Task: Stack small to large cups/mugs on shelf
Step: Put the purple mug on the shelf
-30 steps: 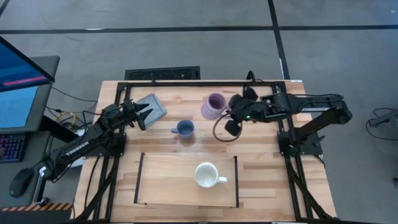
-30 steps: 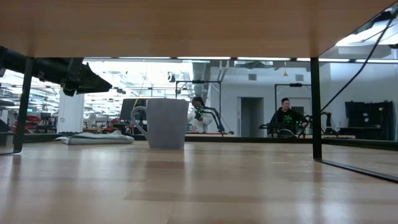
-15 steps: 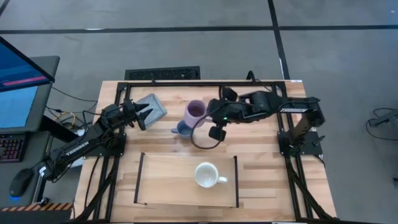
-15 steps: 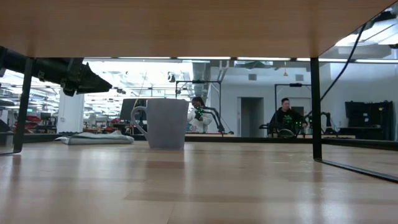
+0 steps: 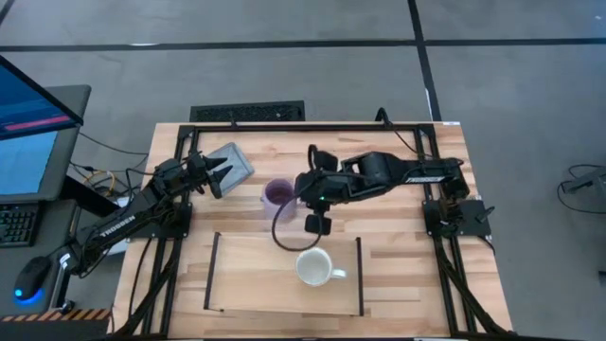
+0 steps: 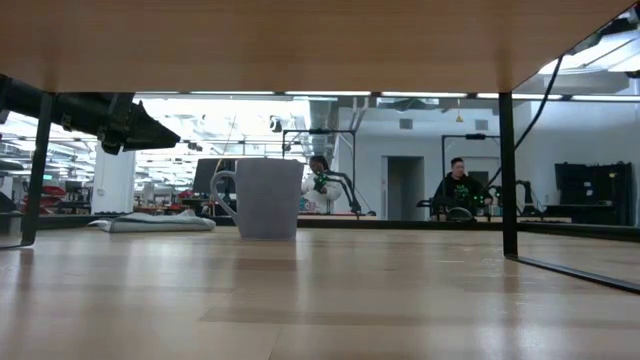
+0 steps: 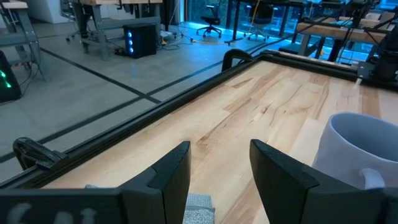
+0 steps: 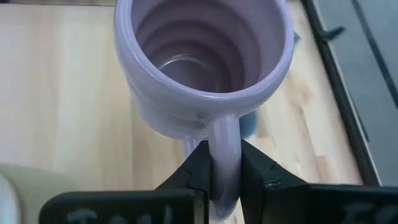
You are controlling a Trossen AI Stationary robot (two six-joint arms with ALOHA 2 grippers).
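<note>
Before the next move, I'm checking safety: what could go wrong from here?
The right gripper holds the lilac-purple ribbed mug only by its thin handle, so it could swivel or slip. It hangs right over the small blue mug, which is almost hidden beneath; lowering could knock it. The white mug sits on the light-wood shelf below the dangling black cable, which might snag.

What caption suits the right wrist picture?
Right gripper pinches the lilac mug by its handle above the wooden tabletop.

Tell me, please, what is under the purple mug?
The blue mug shows only as a sliver beneath the purple mug, held by the right gripper. Whether they touch is hidden.
</note>
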